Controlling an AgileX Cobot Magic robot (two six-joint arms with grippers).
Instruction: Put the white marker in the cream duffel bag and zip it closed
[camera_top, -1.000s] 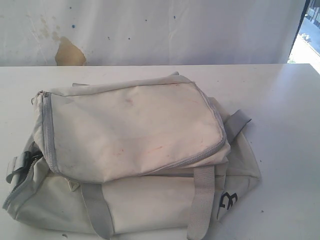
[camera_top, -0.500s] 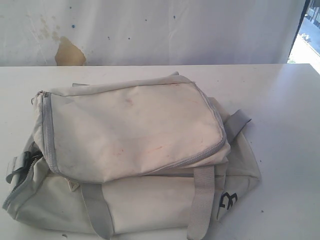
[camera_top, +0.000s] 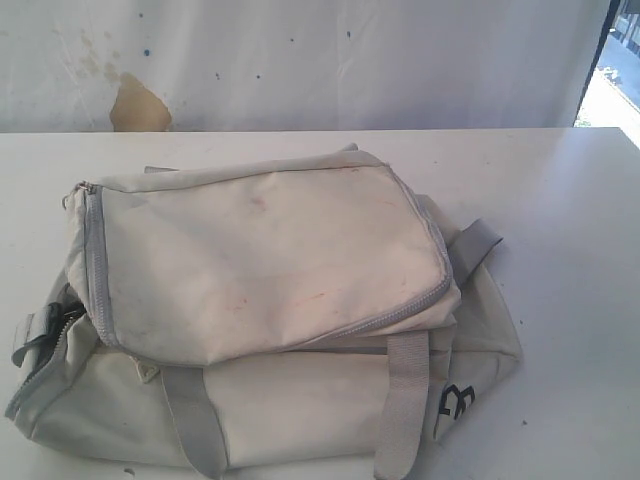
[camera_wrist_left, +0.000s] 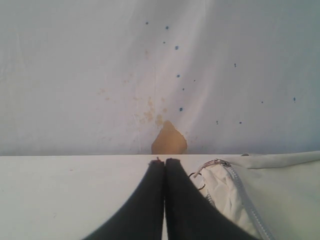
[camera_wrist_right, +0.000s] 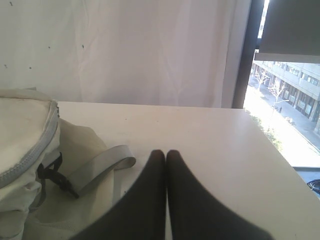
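Cream duffel bag (camera_top: 270, 300) lies slumped on the white table (camera_top: 560, 200). At its left end there is a small gap by the zipper, with dark lining (camera_top: 55, 322) showing. Contents not visible. The top panel is folded over and edged by a grey zipper (camera_top: 95, 270). Two grey webbing straps (camera_top: 405, 400) run down the near side, and a dark logo (camera_top: 455, 405) sits at the right end. White marker is not in sight in any view, so I can't tell if it's inside the bag.

Left gripper (camera_wrist_left: 161, 164): black fingers pressed together, nothing between them, above the table. The bag's zipper corner with its metal ring (camera_wrist_left: 197, 181) is just beside the fingertips, not touching.

Right gripper (camera_wrist_right: 161, 155): fingers together and empty, above bare table. A loose grey strap end (camera_wrist_right: 102, 167) with a black buckle (camera_wrist_right: 60, 182) is near the tips, and the bag body is further off on the same side.
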